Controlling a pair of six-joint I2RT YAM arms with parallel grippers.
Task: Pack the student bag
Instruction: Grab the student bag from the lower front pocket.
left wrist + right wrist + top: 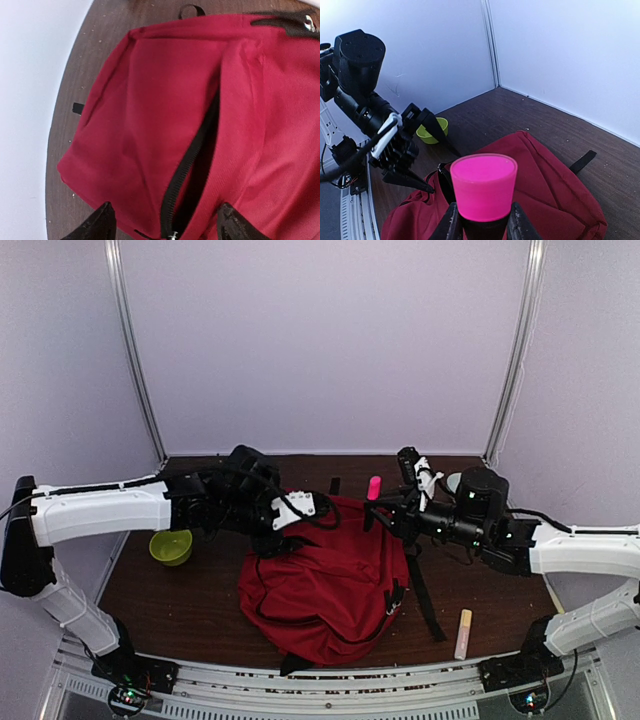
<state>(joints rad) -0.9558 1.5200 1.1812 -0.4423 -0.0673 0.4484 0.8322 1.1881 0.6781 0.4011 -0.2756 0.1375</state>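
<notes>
Top external view: the student bag (325,585) lies slumped mid-table (200,610), with a green bowl (171,546) at its 9 o'clock and a cream stick (463,633) at its 4 o'clock. The left tool (278,537) hangs over the bag's 11 o'clock corner, and the right tool (375,505) holds a pink-capped marker (373,487) upright above the 1 o'clock corner. A small white mark (392,608) on the bag's front is too small to read. Left wrist view: the left tool (165,227) has its fingers (97,226) spread wide, gripping nothing, one on either side of the near end of a zipper opening (192,160) that gapes only narrowly. Right wrist view: the right tool (482,226) is clamped on the marker's (482,187) dark barrel, cap up, with the bag (550,195) below and beyond it. No writing is legible here either. I judge the step to be loading the marker. Next, the slit probably needs holding wider, and the marker then has to be carried over it, tipped and released.
</notes>
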